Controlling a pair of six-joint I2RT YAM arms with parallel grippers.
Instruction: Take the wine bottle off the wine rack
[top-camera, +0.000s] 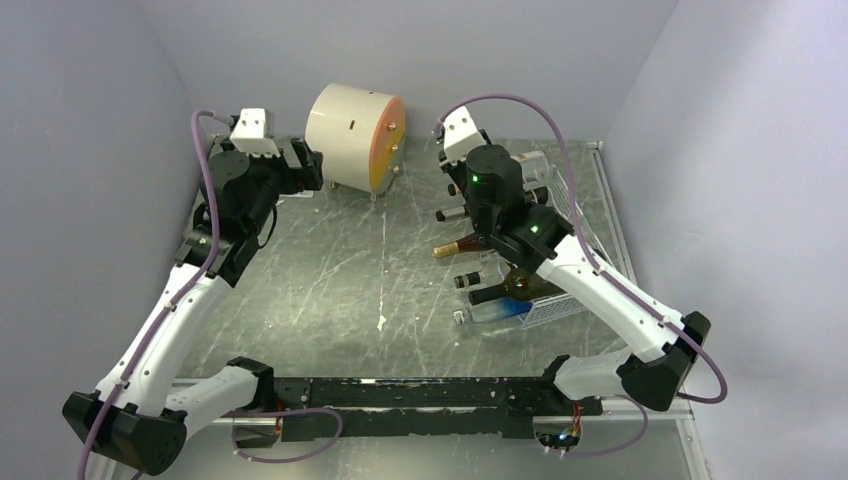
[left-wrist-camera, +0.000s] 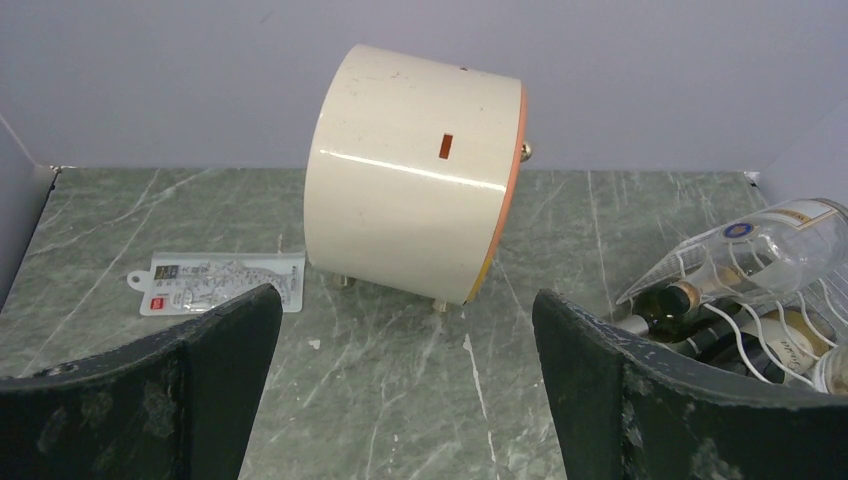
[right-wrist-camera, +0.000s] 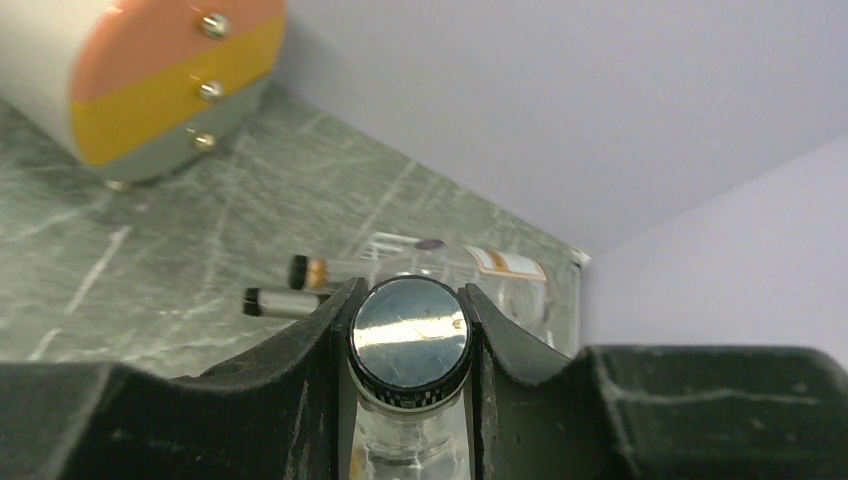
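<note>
The white wire wine rack (top-camera: 563, 303) lies at the right side of the table and holds several bottles on their sides, necks pointing left. It also shows in the left wrist view (left-wrist-camera: 745, 305). My right gripper (right-wrist-camera: 410, 335) is shut on the neck of a clear glass wine bottle (right-wrist-camera: 410, 322), just under its black, shiny-topped cap. In the top view that gripper (top-camera: 478, 220) is over the rack's back part and its fingers are mostly hidden under the wrist. My left gripper (left-wrist-camera: 405, 380) is open and empty, at the back left (top-camera: 305, 165).
A cream drum with an orange and yellow face (top-camera: 355, 135) stands at the back centre, in front of my left gripper (left-wrist-camera: 415, 170). A small white card (left-wrist-camera: 220, 283) lies left of it. Walls close in the left, back and right.
</note>
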